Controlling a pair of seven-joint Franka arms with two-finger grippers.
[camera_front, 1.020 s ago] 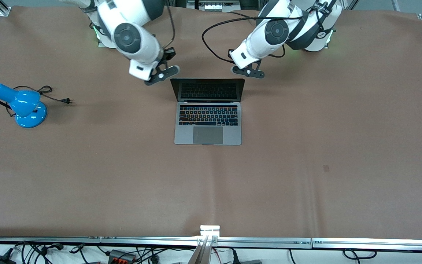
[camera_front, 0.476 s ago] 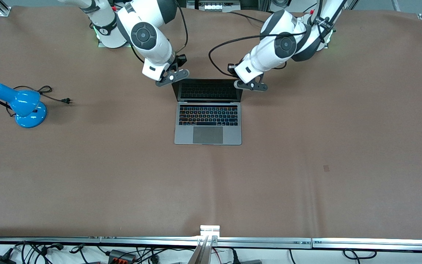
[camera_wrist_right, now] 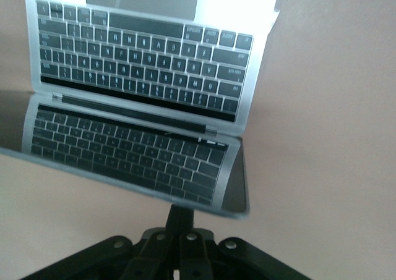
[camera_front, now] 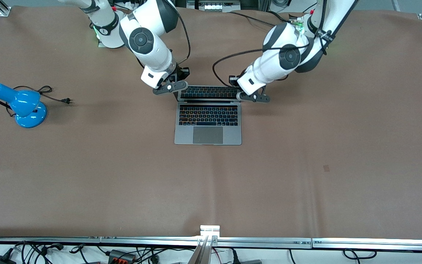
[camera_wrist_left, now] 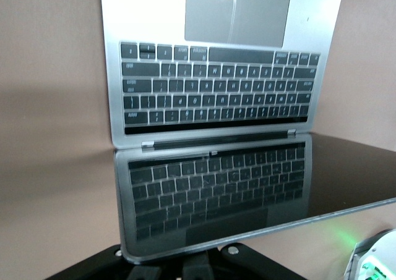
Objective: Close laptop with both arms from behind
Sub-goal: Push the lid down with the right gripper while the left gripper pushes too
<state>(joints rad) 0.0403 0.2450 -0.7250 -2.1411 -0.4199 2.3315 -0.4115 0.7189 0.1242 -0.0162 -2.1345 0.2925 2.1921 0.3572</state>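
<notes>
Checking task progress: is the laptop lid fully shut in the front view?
No. The laptop is still open: its keyboard and trackpad show, with the tilted screen above them between the two claws.

Grey laptop (camera_front: pixel 208 126) — black keys

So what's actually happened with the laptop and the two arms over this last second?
Both arms came forward to the laptop's lid. The right end effector now sits at the lid corner toward the right arm's end, the left end effector at the other corner. The lid has tipped toward the keyboard, so less screen shows. Nothing was gripped. The laptop's base and the blue lamp stayed put.
</notes>
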